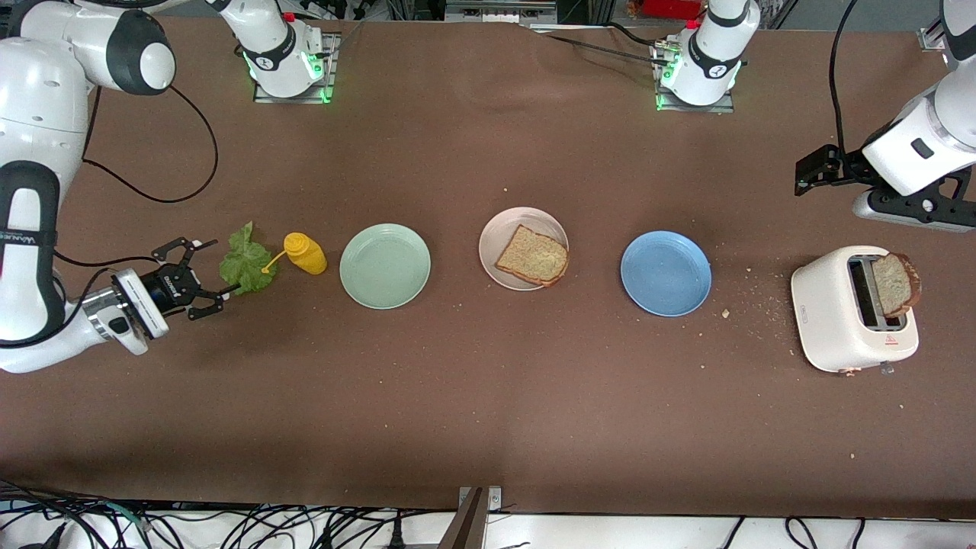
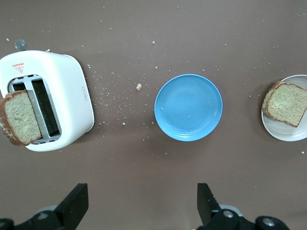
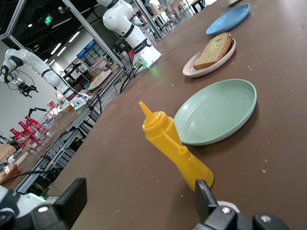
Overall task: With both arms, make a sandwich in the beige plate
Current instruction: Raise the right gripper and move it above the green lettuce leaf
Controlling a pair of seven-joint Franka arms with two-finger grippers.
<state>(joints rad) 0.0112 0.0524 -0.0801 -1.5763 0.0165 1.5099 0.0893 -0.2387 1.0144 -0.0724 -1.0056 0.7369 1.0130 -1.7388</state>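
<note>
The beige plate (image 1: 499, 232) lies mid-table with one brown bread slice (image 1: 532, 256) on it; the left wrist view shows the same plate (image 2: 283, 134) and slice (image 2: 285, 101). A second slice (image 1: 896, 284) sticks out of the white toaster (image 1: 852, 307). The green lettuce leaf (image 1: 245, 261) lies flat on the table at the right arm's end. My right gripper (image 1: 207, 276) is open just beside the leaf's stem, well above the table, holding nothing. My left gripper (image 2: 143, 206) hangs open and empty, high over the table by the toaster.
A yellow squeeze bottle (image 1: 305, 253) stands upright between the lettuce and a mint-green plate (image 1: 385, 266). A blue plate (image 1: 666, 273) sits between the beige plate and the toaster. Crumbs are scattered around the toaster.
</note>
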